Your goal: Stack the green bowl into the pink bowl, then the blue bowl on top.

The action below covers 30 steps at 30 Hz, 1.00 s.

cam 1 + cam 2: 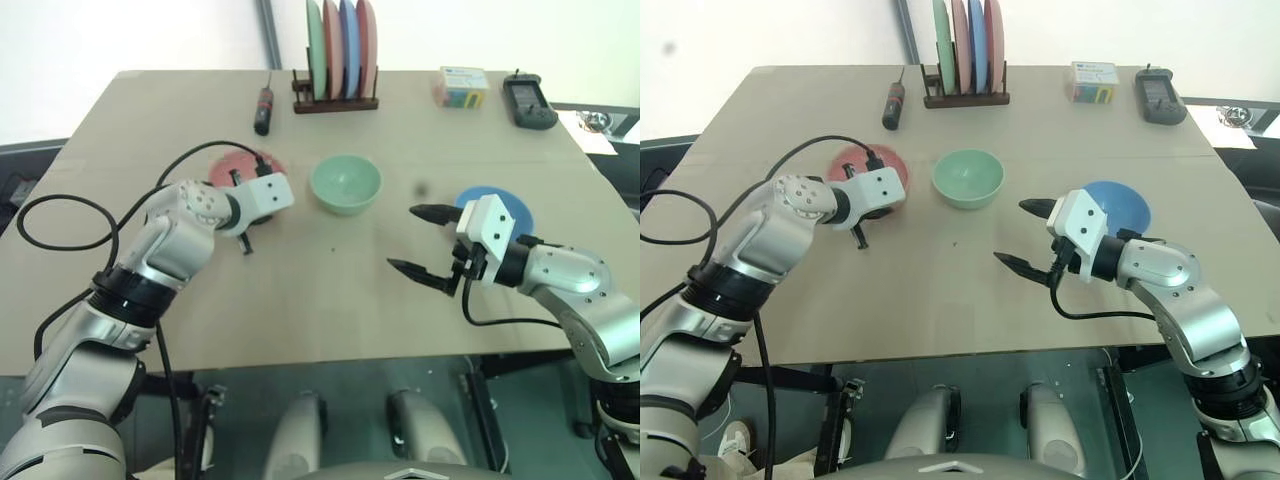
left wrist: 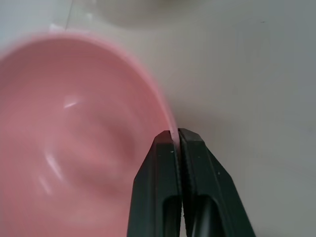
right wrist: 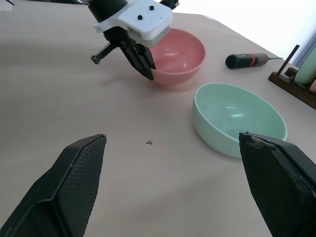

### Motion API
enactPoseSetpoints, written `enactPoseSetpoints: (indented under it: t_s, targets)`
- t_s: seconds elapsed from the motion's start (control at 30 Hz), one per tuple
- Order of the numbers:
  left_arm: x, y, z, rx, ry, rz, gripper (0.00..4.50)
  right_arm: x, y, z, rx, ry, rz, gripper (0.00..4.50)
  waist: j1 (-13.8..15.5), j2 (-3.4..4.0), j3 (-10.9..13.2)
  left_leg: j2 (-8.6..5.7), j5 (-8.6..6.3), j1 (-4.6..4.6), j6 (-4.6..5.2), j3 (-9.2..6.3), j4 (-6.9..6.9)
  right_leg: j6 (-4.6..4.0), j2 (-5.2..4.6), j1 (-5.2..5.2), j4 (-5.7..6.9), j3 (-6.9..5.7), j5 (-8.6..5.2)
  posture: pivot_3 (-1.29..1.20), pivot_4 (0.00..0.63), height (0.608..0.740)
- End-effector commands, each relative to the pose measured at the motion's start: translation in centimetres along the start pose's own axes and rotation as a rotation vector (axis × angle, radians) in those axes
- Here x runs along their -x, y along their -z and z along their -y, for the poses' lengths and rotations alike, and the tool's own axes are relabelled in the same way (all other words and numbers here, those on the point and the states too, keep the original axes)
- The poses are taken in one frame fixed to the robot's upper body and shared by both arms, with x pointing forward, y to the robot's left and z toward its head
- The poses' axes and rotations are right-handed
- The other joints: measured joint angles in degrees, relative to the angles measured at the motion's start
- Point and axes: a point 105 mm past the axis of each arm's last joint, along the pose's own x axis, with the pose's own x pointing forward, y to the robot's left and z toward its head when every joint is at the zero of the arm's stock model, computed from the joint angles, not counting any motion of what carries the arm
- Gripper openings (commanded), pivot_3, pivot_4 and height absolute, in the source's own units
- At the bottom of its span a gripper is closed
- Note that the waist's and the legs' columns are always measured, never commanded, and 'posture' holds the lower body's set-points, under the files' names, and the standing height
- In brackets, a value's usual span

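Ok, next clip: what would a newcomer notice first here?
The left gripper, its fingers pinched shut on the rim of the pink bowl at the table's left. Then the green bowl sitting alone mid-table, with the right gripper spread wide open just in front of the blue bowl.

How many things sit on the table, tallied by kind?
Small round plastic bowls: 3 (salmon-pink bowl, mint-green bowl, sky-blue bowl)
Flat plates upright in the wooden rack: 4
Black-handled screwdriver: 1
Small colourful box: 1
Black handheld device: 1
Rack: 1
Total: 11
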Motion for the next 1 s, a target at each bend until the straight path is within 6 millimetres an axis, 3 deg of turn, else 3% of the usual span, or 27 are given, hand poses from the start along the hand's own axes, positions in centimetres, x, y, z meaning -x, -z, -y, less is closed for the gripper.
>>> enactPoseSetpoints:
  t_s: [0.03, 0.27, 0.37, 0.6, 0.73, 0.8, 0.83, 0.87, 1.0]
  targets:
    - [2.1, -1.6, -0.6, -0.053, 0.011, 0.072, 0.05, 0.4, -0.9, 0.3, 0.037, 0.027, 0.024, 4.5, 0.0, 0.0, 0.0, 0.0, 0.0, 0.0, 0.0, 0.0, 0.0, -0.02, 0.0, 0.0, 0.0, 0.0, 0.01, 0.0, 0.15, 0.74]
    - [6.4, -3.8, 5.9, -0.268, 0.335, 0.335, 0.05, 1.4, -0.1, 0.7, 0.032, 0.062, -0.01, 4.5, -0.1, 0.01, 0.0, 0.01, 0.0, -0.04, 0.0, 0.05, -0.05, -0.04, -0.04, -0.05, -0.02, 0.04, 0.01, 0.0, 0.15, 0.74]
    - [5.9, -4.1, 7.4, -0.303, 0.4, 0.364, 0.05, 1.7, 0.1, 0.9, 0.03, 0.071, -0.016, 4.5, 0.3, 0.01, 0.0, 0.01, 0.0, 0.04, 0.0, 0.05, -0.02, -0.1, -0.04, 0.0, 0.01, 0.04, -0.03, 0.0, 0.15, 0.74]
    - [4.2, -5.7, 8.9, -0.338, 0.463, 0.424, 0.05, 1.8, 0.3, 1.1, 0.031, 0.08, -0.025, 4.5, 0.3, 0.0, 0.0, 0.01, 0.01, 0.23, 0.01, 0.08, 0.15, -0.02, -0.02, 0.24, 0.04, 0.06, -0.24, 0.0, 0.15, 0.74]
    - [4.1, -6.0, 9.0, -0.34, 0.489, 0.449, 1.17, 2.2, 0.5, 1.0, 0.035, 0.085, -0.038, 4.5, 0.1, 0.0, 0.0, 0.01, 0.01, 0.22, 0.01, 0.04, 0.09, -0.07, 0.01, 0.2, 0.08, 0.06, -0.07, 0.0, 0.15, 0.74]
    - [4.3, -6.1, 8.8, -0.328, 0.48, 0.455, 1.9, 2.4, 0.6, 1.0, 0.036, 0.087, -0.041, 4.5, 0.1, 0.0, 0.0, 0.01, 0.0, 0.22, 0.01, 0.03, 0.06, -0.01, 0.02, 0.19, 0.08, 0.06, -0.02, 0.0, 0.15, 0.74]
    - [4.5, -6.2, 8.8, -0.319, 0.484, 0.465, 2.56, 2.4, 0.6, 1.0, 0.037, 0.086, -0.042, 4.5, 0.1, 0.0, 0.0, 0.01, 0.01, 0.22, 0.01, 0.05, 0.06, 0.0, 0.01, 0.2, 0.06, 0.06, -0.03, 0.0, 0.15, 0.74]
    - [4.8, -6.2, 8.8, -0.299, 0.489, 0.473, 2.73, 2.4, 0.6, 1.0, 0.038, 0.089, -0.037, 4.5, 0.0, 0.0, 0.0, 0.01, 0.01, 0.22, 0.01, 0.05, 0.06, 0.01, 0.01, 0.2, 0.06, 0.07, -0.03, 0.0, 0.15, 0.74]
    - [6.1, -5.9, 8.3, -0.189, 0.473, 0.488, 4.3, 1.5, 0.8, 1.6, 0.105, 0.073, -0.044, 4.5, -0.3, 0.01, 0.0, 0.02, 0.01, 0.24, 0.01, 0.05, 0.07, 0.14, 0.02, 0.2, 0.08, 0.07, -0.14, 0.0, 0.15, 0.74]
